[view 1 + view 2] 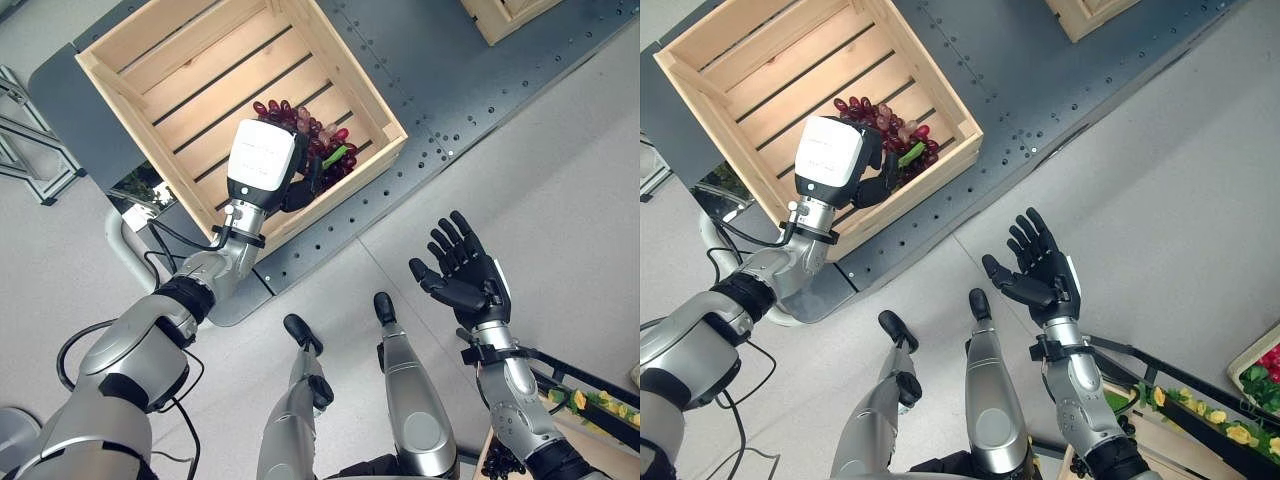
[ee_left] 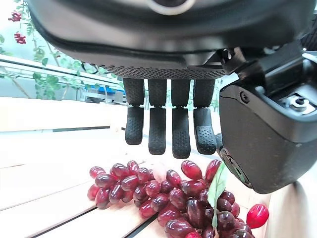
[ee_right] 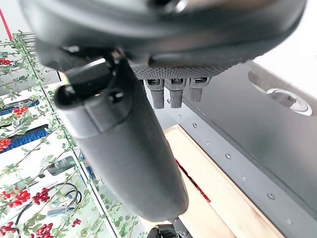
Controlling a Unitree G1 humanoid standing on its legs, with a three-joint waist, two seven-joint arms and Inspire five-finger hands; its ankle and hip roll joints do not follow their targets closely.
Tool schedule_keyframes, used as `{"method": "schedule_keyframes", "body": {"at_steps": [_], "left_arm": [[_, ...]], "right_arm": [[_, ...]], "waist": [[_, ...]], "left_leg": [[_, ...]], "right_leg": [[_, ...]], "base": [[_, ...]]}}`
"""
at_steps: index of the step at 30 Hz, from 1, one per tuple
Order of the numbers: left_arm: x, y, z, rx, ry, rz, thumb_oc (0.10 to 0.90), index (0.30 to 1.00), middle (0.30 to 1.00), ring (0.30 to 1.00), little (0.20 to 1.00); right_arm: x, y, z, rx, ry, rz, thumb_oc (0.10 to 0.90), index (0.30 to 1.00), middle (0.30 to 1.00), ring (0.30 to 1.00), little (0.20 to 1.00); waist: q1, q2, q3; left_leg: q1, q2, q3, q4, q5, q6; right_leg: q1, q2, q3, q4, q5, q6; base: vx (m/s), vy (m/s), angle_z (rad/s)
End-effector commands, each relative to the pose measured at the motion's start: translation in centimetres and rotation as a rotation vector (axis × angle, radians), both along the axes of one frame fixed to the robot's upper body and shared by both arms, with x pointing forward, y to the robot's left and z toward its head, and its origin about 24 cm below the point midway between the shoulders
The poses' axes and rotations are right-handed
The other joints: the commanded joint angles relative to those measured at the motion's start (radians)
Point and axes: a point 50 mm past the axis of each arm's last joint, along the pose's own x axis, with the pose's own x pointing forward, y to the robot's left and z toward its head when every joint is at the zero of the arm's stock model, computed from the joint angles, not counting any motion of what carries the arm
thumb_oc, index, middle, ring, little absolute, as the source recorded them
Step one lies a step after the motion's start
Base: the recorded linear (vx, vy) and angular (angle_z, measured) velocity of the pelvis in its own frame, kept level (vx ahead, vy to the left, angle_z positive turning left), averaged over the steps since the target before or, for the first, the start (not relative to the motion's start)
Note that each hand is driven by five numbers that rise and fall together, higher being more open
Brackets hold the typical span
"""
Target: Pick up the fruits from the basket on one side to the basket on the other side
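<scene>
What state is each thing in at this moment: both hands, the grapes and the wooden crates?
Left hand: closed, fingers bent, just above the grapes, not gripping them.
Right hand: open, palm up, holding nothing, away from the crates.
Red grape bunch: lying on the slats in a corner of the near crate.
Near wooden crate: upright on the dark platform, holding just the grapes.
Second wooden crate: partly in view at the far edge, contents unseen.

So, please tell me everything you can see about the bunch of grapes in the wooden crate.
The bunch of grapes is dark red and glossy, with a green leaf and one brighter red berry at its edge. It lies flat on the slatted floor of the pale wooden crate, in a corner. The left hand hangs just above it, fingers bent, not gripping.
</scene>
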Motion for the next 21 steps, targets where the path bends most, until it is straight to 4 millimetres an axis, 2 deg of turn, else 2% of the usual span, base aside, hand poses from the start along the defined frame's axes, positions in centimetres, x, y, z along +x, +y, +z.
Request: {"method": "schedule_keyframes", "body": {"at_steps": [1,11,12,13,14,21], "left_arm": [[0.1,1.0,5.2,-0.146,-0.237,0.0,0.4,0.3,0.3,0.3,0.3],[-0.2,1.1,5.7,-0.14,-0.307,0.004,0.4,0.3,0.3,0.3,0.3],[-0.2,1.1,5.8,-0.112,-0.317,0.012,0.54,0.509,0.509,0.509,0.509],[-0.2,1.0,5.8,-0.098,-0.321,0.017,0.579,0.568,0.568,0.568,0.568],[-0.3,0.9,5.9,-0.067,-0.337,0.024,0.8,0.9,0.9,0.9,0.9],[0.0,1.5,7.6,0.098,-0.384,0.121,0.8,0.9,0.9,0.9,0.9]], "right_arm": [[-0.5,-1.2,3.9,0.05,-0.229,-0.058,0.8,0.9,0.9,0.9,0.9],[-0.7,-1.1,3.7,0.057,-0.225,-0.062,0.8,0.9,0.9,0.9,0.9],[-0.8,-1.1,3.6,0.06,-0.226,-0.063,0.8,0.9,0.9,0.9,0.9],[-0.8,-1.1,3.7,0.06,-0.227,-0.063,0.8,0.9,0.9,0.9,0.9],[-0.8,-1.2,3.7,0.062,-0.226,-0.065,0.8,0.9,0.9,0.9,0.9],[-0.8,-1.5,3.7,0.05,-0.225,-0.067,0.8,0.9,0.9,0.9,0.9]], "waist": [[-0.022,-0.025,-0.002],[-0.021,-0.028,-0.002],[-0.021,-0.028,-0.001],[-0.021,-0.028,-0.001],[-0.021,-0.027,-0.001],[-0.032,-0.02,-0.001]], "left_leg": [[0.12,0.111,0.006,0.071,-0.107,-0.152],[0.121,0.114,0.01,0.071,-0.106,-0.153],[0.119,0.114,0.01,0.071,-0.106,-0.153],[0.118,0.114,0.01,0.071,-0.106,-0.153],[0.117,0.112,0.009,0.069,-0.105,-0.154],[0.118,0.111,0.018,0.075,-0.11,-0.155]], "right_leg": [[0.042,0.074,-0.018,-0.155,0.135,-0.072],[0.041,0.074,-0.02,-0.155,0.137,-0.073],[0.04,0.074,-0.02,-0.157,0.138,-0.072],[0.04,0.073,-0.02,-0.158,0.138,-0.072],[0.04,0.073,-0.02,-0.159,0.141,-0.072],[0.033,0.07,-0.015,-0.156,0.14,-0.069]], "base": [[0.0,0.0,0.0],[0.0,0.0,0.0],[0.0,0.0,0.0],[0.0,0.0,0.0],[0.0,0.0,0.0],[0.02,0.014,-0.01]]}}
